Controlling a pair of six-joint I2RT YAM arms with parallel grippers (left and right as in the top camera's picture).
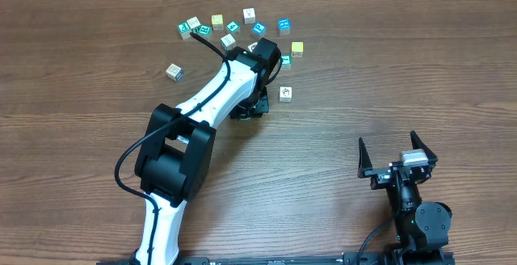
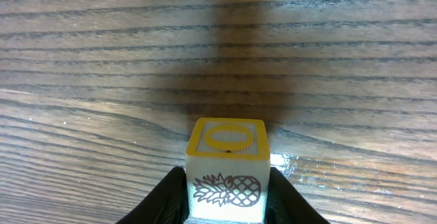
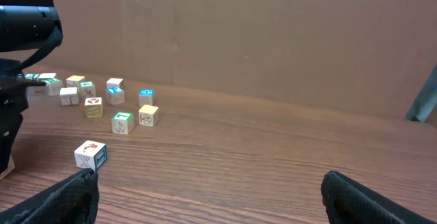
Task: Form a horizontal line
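No straight row of touching cubes shows; the small picture cubes lie scattered in a loose arc at the far side, such as a teal one [image 1: 283,26], a white one [image 1: 250,14] and a teal-sided one [image 1: 203,31]. My left gripper [image 1: 247,108] reaches below that arc. In the left wrist view it [image 2: 227,198] is shut on a cube with a yellow top face and a pineapple picture [image 2: 227,161], just above or on the wood. My right gripper [image 1: 394,153] is open and empty near the front right; its fingers frame bare wood in its own view [image 3: 212,193].
A lone white cube [image 1: 286,93] lies right of the left gripper, and it also shows in the right wrist view [image 3: 91,154]. Another lone cube [image 1: 174,72] lies to the left. A yellow cube [image 1: 297,48] and a teal-green one [image 1: 284,61] sit right of the left wrist.
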